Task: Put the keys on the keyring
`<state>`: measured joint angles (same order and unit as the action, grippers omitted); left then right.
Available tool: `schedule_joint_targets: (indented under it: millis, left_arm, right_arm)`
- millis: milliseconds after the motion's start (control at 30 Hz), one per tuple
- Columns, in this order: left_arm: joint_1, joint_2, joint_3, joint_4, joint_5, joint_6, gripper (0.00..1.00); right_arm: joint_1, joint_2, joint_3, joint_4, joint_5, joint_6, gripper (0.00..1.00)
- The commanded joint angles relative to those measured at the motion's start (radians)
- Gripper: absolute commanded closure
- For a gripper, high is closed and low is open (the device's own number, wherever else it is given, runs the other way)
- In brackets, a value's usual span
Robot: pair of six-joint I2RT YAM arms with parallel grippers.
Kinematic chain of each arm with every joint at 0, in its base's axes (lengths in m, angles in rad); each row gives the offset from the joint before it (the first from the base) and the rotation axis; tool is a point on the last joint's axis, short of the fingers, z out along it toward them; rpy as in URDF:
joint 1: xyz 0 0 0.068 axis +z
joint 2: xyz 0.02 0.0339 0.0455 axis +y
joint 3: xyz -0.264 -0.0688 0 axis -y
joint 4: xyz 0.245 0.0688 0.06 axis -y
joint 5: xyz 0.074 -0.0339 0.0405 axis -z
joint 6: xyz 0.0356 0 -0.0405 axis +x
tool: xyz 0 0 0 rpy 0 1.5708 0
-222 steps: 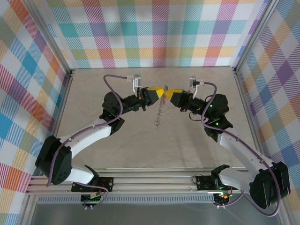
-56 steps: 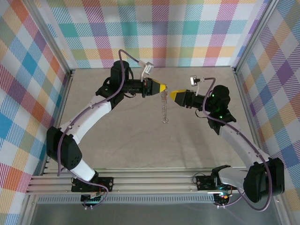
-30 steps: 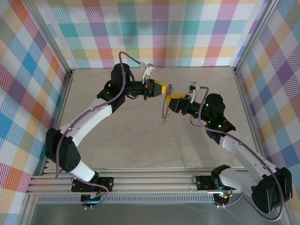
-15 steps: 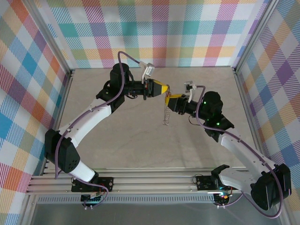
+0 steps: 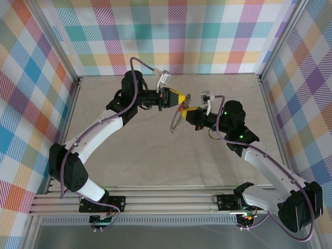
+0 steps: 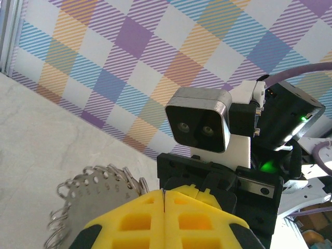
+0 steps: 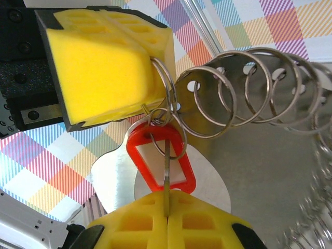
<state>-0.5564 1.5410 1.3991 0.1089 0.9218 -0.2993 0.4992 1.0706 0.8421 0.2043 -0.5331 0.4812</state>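
- The large thin grey metal keyring [image 7: 249, 155] hangs from the left gripper [image 6: 164, 199], which is pinched shut on a rim loop [image 7: 175, 93]; a tug could free it.
- The right gripper [image 7: 167, 220] is clamped on the tiny red-headed silver key [image 7: 163, 161] just beside that loop, and may let it slip.

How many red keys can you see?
1. The red key hangs from small rings between the left fingers and the right fingers. More could be hidden behind the keyring.
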Motion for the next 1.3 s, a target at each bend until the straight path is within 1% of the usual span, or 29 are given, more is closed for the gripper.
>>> schedule_joint_targets:
  millis: [0,433,700,1133,1267]
  left_arm:
    - [-0.011,-0.048,-0.005,0.051,0.002,0.003,1.0]
    - [-0.012,-0.062,-0.021,0.071,-0.014,-0.001,1.0]
    - [-0.013,-0.066,-0.028,0.079,-0.018,-0.006,1.0]
    - [-0.014,-0.068,-0.038,0.103,-0.032,-0.017,1.0]
    - [-0.014,-0.068,-0.04,0.106,-0.038,-0.02,1.0]
  right_arm:
    - [0.011,-0.016,0.015,0.0,-0.014,-0.021,1.0]
    - [0.011,-0.035,-0.014,0.007,0.007,-0.02,1.0]
    - [0.013,-0.034,-0.014,0.018,-0.005,-0.008,1.0]
    - [0.051,-0.006,0.003,0.017,-0.006,-0.009,1.0]
    - [0.058,0.016,0.014,0.014,-0.023,-0.009,1.0]
